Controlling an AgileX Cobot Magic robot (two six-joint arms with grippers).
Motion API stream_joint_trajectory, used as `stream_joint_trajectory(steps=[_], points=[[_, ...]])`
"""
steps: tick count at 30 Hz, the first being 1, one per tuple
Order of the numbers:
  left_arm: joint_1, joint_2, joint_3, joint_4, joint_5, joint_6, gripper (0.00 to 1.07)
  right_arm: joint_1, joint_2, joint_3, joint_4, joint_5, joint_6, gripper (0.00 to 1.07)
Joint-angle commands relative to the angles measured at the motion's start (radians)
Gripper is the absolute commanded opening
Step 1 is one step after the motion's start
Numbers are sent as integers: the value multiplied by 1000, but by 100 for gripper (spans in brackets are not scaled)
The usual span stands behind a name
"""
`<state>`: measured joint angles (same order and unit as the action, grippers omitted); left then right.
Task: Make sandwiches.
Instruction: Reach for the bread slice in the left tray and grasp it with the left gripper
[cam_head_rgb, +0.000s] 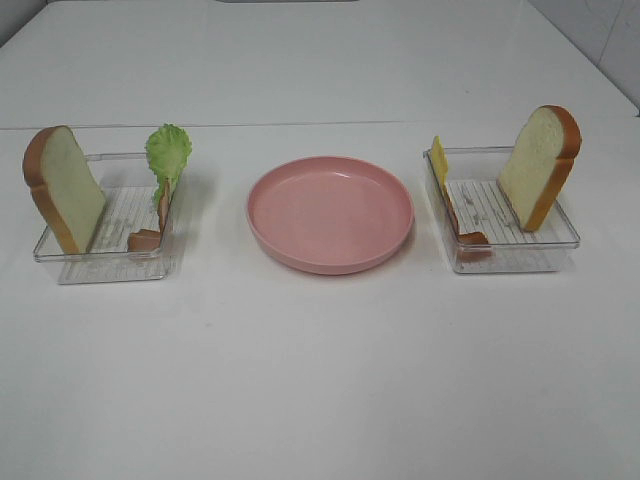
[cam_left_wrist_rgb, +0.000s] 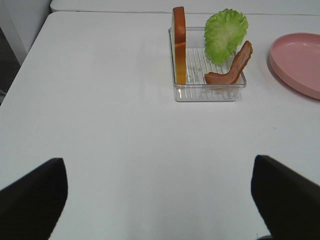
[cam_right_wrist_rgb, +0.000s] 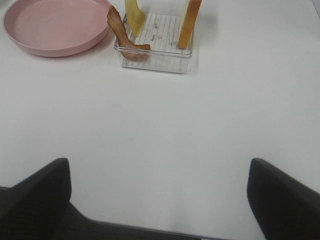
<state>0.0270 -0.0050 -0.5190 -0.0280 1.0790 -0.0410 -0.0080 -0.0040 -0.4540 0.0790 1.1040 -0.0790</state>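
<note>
Standing wide apart, the jaws of the left gripper (cam_left_wrist_rgb: 157, 165) are seen fully spread with nothing between them, over bare white table (cam_left_wrist_rgb: 100, 100). Well ahead of it a clear ribbed plastic tray (cam_left_wrist_rgb: 210, 94) is found. In it a white toy bread slice with orange-brown crust (cam_left_wrist_rgb: 179, 45) is propped on edge against one wall, while a frilly green lettuce leaf (cam_left_wrist_rgb: 225, 35) and a curled brown-red meat strip (cam_left_wrist_rgb: 232, 67) are leaned at the opposite wall. Further off, toward the gripper's inner side, a round pink plate (cam_left_wrist_rgb: 300, 65) is seen with nothing on it.

The right gripper (cam_right_wrist_rgb: 157, 162) is likewise spread wide, and nothing is held by it. Well ahead of it a second clear tray (cam_right_wrist_rgb: 155, 62) is seen, in which a second bread slice (cam_right_wrist_rgb: 189, 25), a yellow cheese slice (cam_right_wrist_rgb: 134, 15) and a second meat strip (cam_right_wrist_rgb: 122, 32) are stood.

No layer is judged to have been placed: every ingredient is in a tray and nothing is stacked. The whole assembly is judged outstanding, presumably to be begun with a bread slice.
</note>
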Motion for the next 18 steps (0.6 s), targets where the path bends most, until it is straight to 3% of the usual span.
stream_joint_trajectory(steps=[1,18], points=[[1,-2,1,-5,-5,0,91,-5,-23,0,1,-2,7,93],[1,9,1,-5,-8,-5,91,-5,-23,0,1,-2,7,93]])
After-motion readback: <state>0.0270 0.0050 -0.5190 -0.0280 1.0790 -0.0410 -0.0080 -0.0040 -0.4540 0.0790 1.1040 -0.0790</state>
